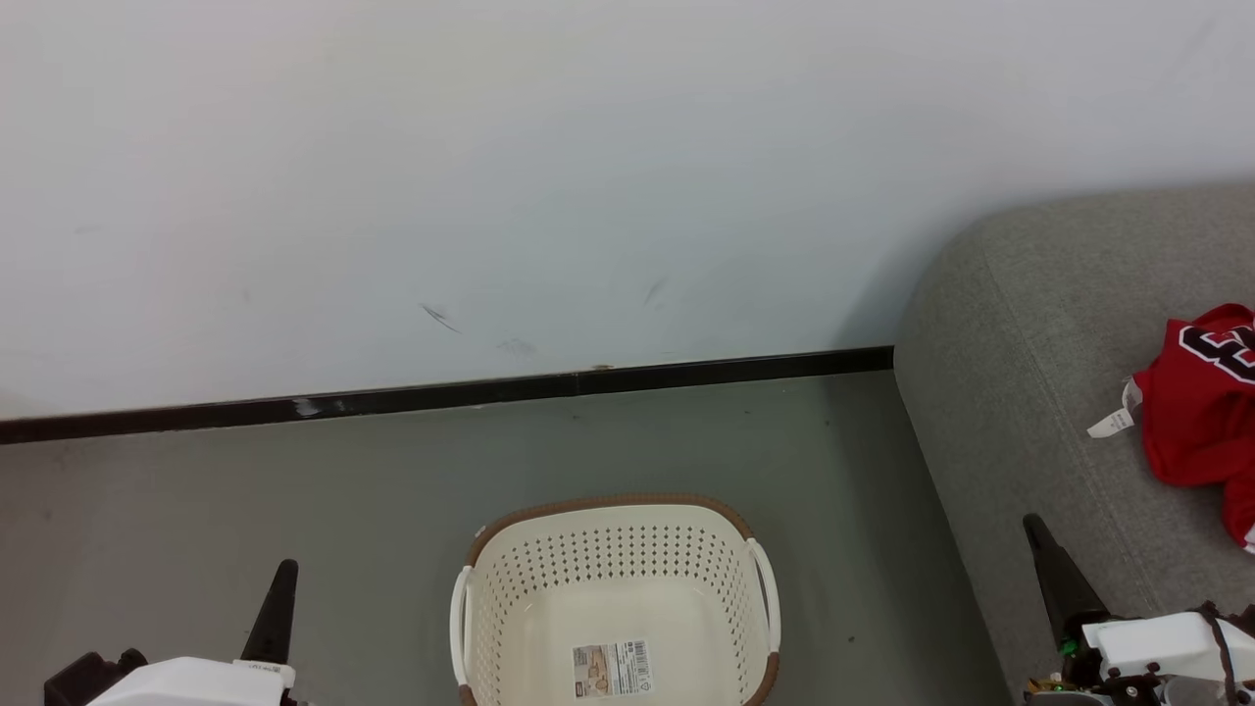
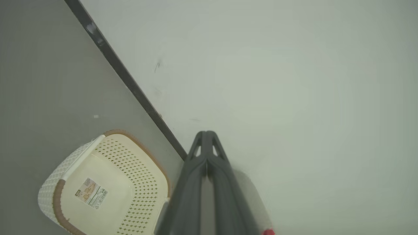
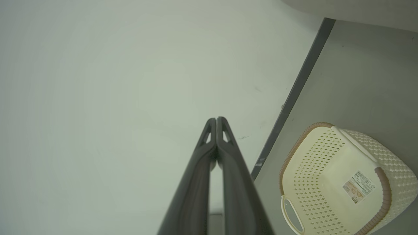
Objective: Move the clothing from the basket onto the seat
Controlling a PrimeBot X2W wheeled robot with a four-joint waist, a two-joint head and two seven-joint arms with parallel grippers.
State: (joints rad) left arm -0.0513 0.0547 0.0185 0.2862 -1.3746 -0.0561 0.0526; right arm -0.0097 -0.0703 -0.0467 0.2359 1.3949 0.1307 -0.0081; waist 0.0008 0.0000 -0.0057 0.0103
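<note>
The cream laundry basket [image 1: 608,564] stands on the grey floor [image 1: 294,490] in front of the robot, a little short of the black baseboard [image 1: 490,392] that runs along the foot of the pale wall [image 1: 588,176]. Nothing lies inside it: its perforated walls and smooth bottom are bare apart from the label sticker [image 1: 613,669] stuck to the bottom (its print is too small to read). The red jersey [image 1: 1196,422] lies crumpled on the grey sofa [image 1: 1029,324] at the right edge of the head view, with part of a black-and-white number showing on top and a white tag [image 1: 1113,422] sticking out toward the basket. It is well apart from the basket and runs out of the picture on the right. The left gripper [image 1: 277,613] sits low at the left over the floor, beside the basket and not touching it; the left wrist view shows its two dark fingers pressed together at the tips with nothing between them. The right gripper [image 1: 1054,574] points up in front of the sofa's edge, below the jersey and apart from it; in the right wrist view its fingers likewise meet tip to tip, holding nothing.
</note>
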